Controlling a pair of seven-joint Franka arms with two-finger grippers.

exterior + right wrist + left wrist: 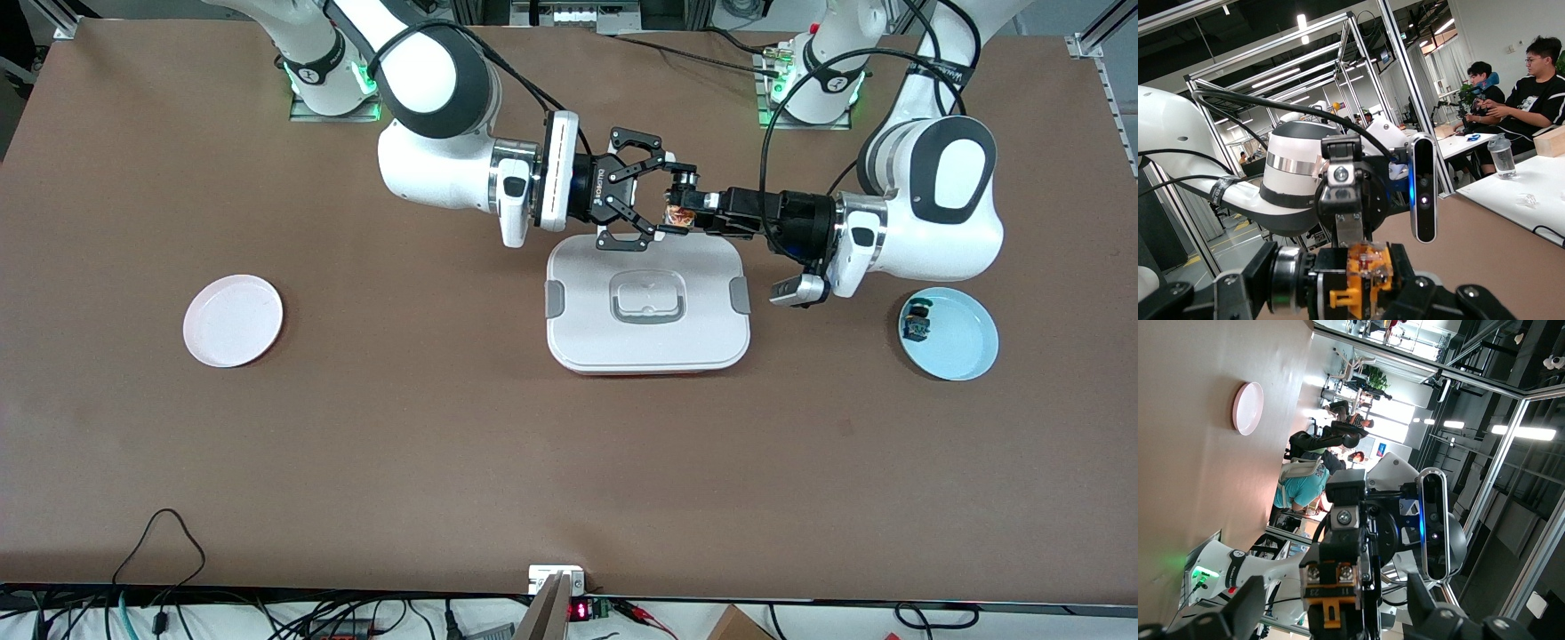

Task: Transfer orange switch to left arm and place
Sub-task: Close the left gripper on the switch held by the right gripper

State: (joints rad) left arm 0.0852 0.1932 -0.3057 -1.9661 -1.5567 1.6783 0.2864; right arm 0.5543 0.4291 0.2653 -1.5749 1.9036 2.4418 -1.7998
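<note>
i see the pink plate [233,320] at frame left on the desk [444,444]. centre frame, above the box [648,307], my right tool [665,197] is clamped on the orange switch [680,216]; the left tool [680,209] stands apart around it.

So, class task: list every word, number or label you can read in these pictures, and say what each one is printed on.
No text here can be quoted with confidence.
White lettering on the black body of the right gripper: too blurred to read.
Dark lettering on the white upper link of the left arm: too small to read.
Red digits on the small display at the table edge nearest the front camera: too small to read.
</note>
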